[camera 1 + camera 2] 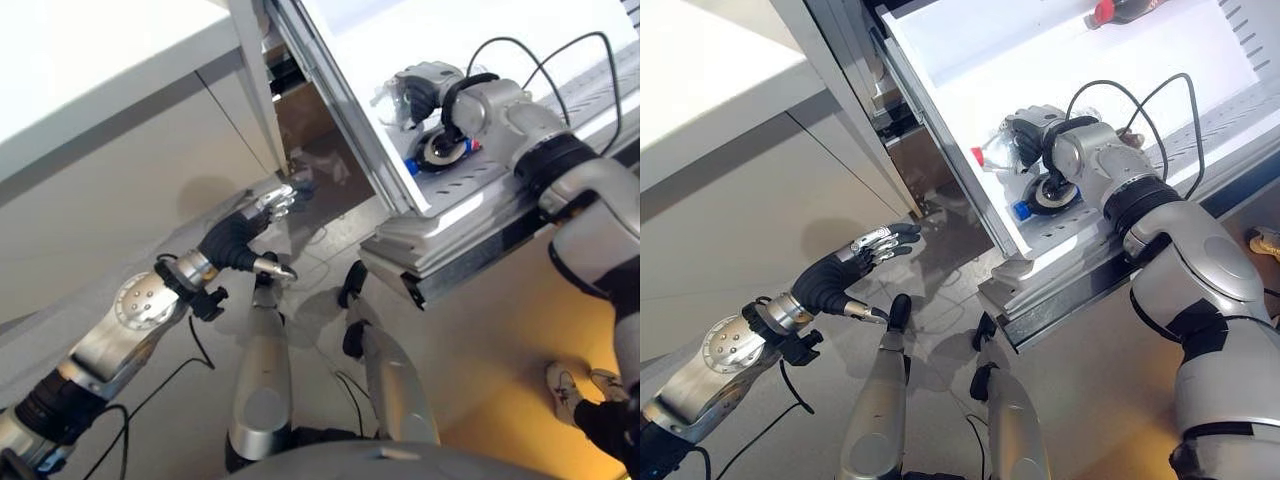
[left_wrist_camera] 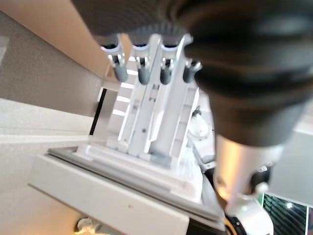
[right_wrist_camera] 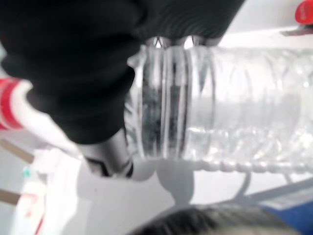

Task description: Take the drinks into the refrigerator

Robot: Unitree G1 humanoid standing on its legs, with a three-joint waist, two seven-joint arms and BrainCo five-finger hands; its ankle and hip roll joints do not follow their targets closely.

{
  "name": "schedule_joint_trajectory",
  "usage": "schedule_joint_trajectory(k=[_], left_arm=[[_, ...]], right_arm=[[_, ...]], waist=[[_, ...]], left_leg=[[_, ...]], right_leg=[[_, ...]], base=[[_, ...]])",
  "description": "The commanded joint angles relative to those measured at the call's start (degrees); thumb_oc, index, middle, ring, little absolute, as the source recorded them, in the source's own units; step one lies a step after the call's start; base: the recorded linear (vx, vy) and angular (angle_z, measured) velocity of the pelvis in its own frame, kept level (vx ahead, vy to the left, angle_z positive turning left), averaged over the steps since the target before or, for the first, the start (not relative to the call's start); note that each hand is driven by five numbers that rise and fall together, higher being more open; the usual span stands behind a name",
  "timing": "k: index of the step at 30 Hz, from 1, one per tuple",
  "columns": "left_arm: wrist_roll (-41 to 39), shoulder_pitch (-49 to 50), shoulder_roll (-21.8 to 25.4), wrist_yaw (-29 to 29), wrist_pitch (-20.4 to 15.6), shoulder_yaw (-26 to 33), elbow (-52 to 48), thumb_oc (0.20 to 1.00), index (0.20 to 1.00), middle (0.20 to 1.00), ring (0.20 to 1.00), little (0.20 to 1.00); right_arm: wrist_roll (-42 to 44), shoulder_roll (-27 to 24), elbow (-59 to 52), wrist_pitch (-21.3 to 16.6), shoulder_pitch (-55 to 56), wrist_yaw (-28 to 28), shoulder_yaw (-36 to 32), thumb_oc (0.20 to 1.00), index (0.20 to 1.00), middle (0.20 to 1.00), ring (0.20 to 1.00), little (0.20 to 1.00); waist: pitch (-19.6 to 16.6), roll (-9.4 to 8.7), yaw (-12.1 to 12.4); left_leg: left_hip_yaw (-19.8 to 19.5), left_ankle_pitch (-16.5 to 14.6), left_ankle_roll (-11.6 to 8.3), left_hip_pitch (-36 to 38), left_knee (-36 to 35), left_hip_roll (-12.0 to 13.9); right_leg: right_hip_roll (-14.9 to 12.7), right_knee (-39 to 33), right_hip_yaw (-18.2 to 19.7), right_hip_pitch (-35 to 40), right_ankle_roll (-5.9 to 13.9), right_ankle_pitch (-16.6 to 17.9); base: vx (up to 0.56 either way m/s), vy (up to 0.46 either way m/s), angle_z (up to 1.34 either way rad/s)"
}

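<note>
**Right hand grips a clear bottle inside the fridge**

Your right hand (image 1: 1032, 128) is clenched around a clear ribbed plastic bottle (image 1: 1002, 150), with its fingers wrapped round the bottle's body. You can see the ridged wall of that bottle (image 3: 220, 107) pressed right against the palm in the right wrist view. The bottle's red cap (image 1: 977, 156) points toward 9 o'clock from the hand. No label text on it can be made out.

Hand and bottle sit inside the open refrigerator (image 1: 970, 50), over its white drawer floor. Just below the wrist, at about 6 o'clock, a round dark can-like item with a blue part (image 1: 1040, 200) rests in the drawer. A second bottle with a red cap (image 1: 1120, 10) lies deeper in the fridge at 12 o'clock.

Your left hand (image 1: 845, 265) hangs well apart at 8 o'clock, near the cabinet front (image 1: 750, 200), fingers relaxed and holding nothing.
</note>
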Motion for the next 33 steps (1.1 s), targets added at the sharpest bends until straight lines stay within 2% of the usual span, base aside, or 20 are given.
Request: schedule_joint_trajectory(k=[1, 8, 15, 18, 20, 22, 25, 29, 30, 31, 33], left_arm=[[0.34, 1.95, -0.34, -0.53, -1.54, 2.59, -9.89, 1.000, 1.000, 1.000, 1.000, 1.000], [-2.49, 1.07, -1.39, -2.14, -0.50, 1.83, -8.17, 1.000, 1.000, 1.000, 1.000, 1.000], [-7.83, 1.59, -4.14, -4.32, 1.84, 2.13, -3.41, 1.000, 1.000, 1.000, 1.000, 1.000], [-9.53, 3.51, -3.71, -5.60, 2.57, 3.95, -3.13, 1.000, 1.000, 1.000, 1.000, 1.000], [-10.00, 5.56, -3.19, -6.25, 2.78, 5.39, -3.02, 1.000, 1.000, 1.000, 1.000, 1.000], [-9.83, 6.73, -3.00, -6.34, 2.92, 6.48, -3.14, 1.000, 1.000, 1.000, 1.000, 1.000], [-10.12, 9.64, -2.87, -7.02, 3.15, 8.96, -2.95, 1.000, 1.000, 1.000, 1.000, 1.000], [-10.34, 12.02, -3.47, -8.51, 3.05, 10.52, -2.24, 1.000, 1.000, 1.000, 1.000, 1.000], [-10.11, 12.57, -3.56, -8.85, 3.05, 10.97, -2.01, 1.000, 1.000, 1.000, 1.000, 1.000], [-9.86, 13.07, -4.02, -9.16, 2.88, 11.66, -1.93, 1.000, 1.000, 1.000, 1.000, 1.000], [-9.66, 14.30, -4.26, -9.59, 2.48, 12.78, -1.92, 1.000, 1.000, 1.000, 1.000, 1.000]], right_arm=[[-1.48, 3.60, 3.24, -0.67, 2.06, 1.06, 6.44, 1.000, 1.000, 1.000, 1.000, 1.000], [-1.45, 3.31, 2.12, -0.52, 1.77, 1.66, 6.13, 1.000, 1.000, 1.000, 1.000, 1.000], [0.49, -1.02, -0.54, -0.63, -0.46, 1.73, 4.60, 1.000, 1.000, 1.000, 1.000, 1.000], [3.30, -7.35, -7.95, -1.23, -2.85, 2.14, 4.85, 1.000, 1.000, 1.000, 1.000, 1.000], [6.26, -12.06, -13.52, -1.80, -5.05, 2.56, 5.21, 1.000, 1.000, 1.000, 1.000, 1.000], [6.64, -14.76, -18.85, -1.95, -2.74, 1.44, 2.88, 1.000, 1.000, 1.000, 1.000, 1.000], [10.39, -25.13, -32.53, -3.47, -0.90, 1.81, -0.82, 1.000, 1.000, 1.000, 1.000, 1.000], [12.46, -35.93, -41.03, -5.71, 7.59, -0.63, -8.68, 1.000, 1.000, 1.000, 1.000, 1.000], [12.17, -38.64, -43.46, -5.97, 12.57, -1.31, -13.06, 1.000, 1.000, 1.000, 1.000, 1.000], [11.78, -39.76, -44.59, -6.53, 15.35, -1.64, -15.21, 1.000, 1.000, 1.000, 1.000, 1.000], [10.57, -41.86, -46.75, -7.19, 25.73, -3.65, -24.99, 1.000, 1.000, 1.000, 1.000, 1.000]], waist=[[1.47, 2.01, 0.80], [1.47, 2.05, 1.56], [1.46, 1.45, 2.14], [1.19, 0.93, 1.55], [-0.17, 0.53, 0.97], [-1.47, 0.56, 0.11], [-3.66, 0.53, -1.61], [-6.10, 0.87, -3.27], [-6.78, 0.90, -3.54], [-7.13, 1.18, -4.07], [-7.93, 1.12, -4.82]], left_leg=[[-1.97, 3.31, 5.64, 5.01, -10.50, -1.39], [-1.51, 2.03, 5.63, 8.31, -9.71, -2.26], [-0.43, 0.88, 5.61, 14.12, -8.59, -3.63], [0.53, -0.30, 5.65, 17.67, -8.34, -3.74], [1.07, -0.86, 5.72, 18.86, -7.98, -3.86], [1.48, -0.96, 5.94, 19.49, -7.81, -4.13], [2.79, -1.82, 6.28, 21.03, -7.50, -4.53], [4.42, -2.96, 6.74, 22.01, -6.65, -4.85], [4.88, -3.43, 6.88, 22.32, -6.39, -4.90], [5.12, -3.69, 7.00, 22.52, -6.20, -4.91], [5.55, -4.34, 7.27, 22.79, -5.45, -4.85]], right_leg=[[0.10, 11.99, -1.83, -0.38, 3.21, -9.08], [-0.85, 11.84, -1.94, 3.81, 3.30, -9.50], [-2.10, 9.32, -1.81, 11.94, 3.23, -8.63], [-2.13, 8.91, -1.15, 15.36, 3.39, -9.01], [-2.21, 8.42, -0.63, 16.71, 3.45, -9.03], [-2.36, 7.80, -0.37, 17.57, 3.58, -8.72], [-2.40, 7.06, 0.75, 18.99, 3.98, -8.73], [-2.47, 5.92, 2.43, 19.91, 4.63, -8.41], [-2.34, 5.81, 2.93, 20.06, 4.79, -8.47], [-2.34, 5.86, 3.21, 20.14, 4.87, -8.49], [-2.14, 6.21, 4.04, 20.19, 5.05, -8.65]], base=[[0.00, 0.000, 0.00], [-0.01, -0.002, 0.00], [0.00, 0.022, 0.04], [0.02, 0.056, -0.03], [0.06, 0.055, -0.13], [0.04, 0.061, -0.11], [0.07, 0.078, -0.15], [0.06, 0.055, -0.15], [0.08, 0.054, -0.12], [0.07, 0.044, -0.12], [0.05, 0.035, -0.25]])
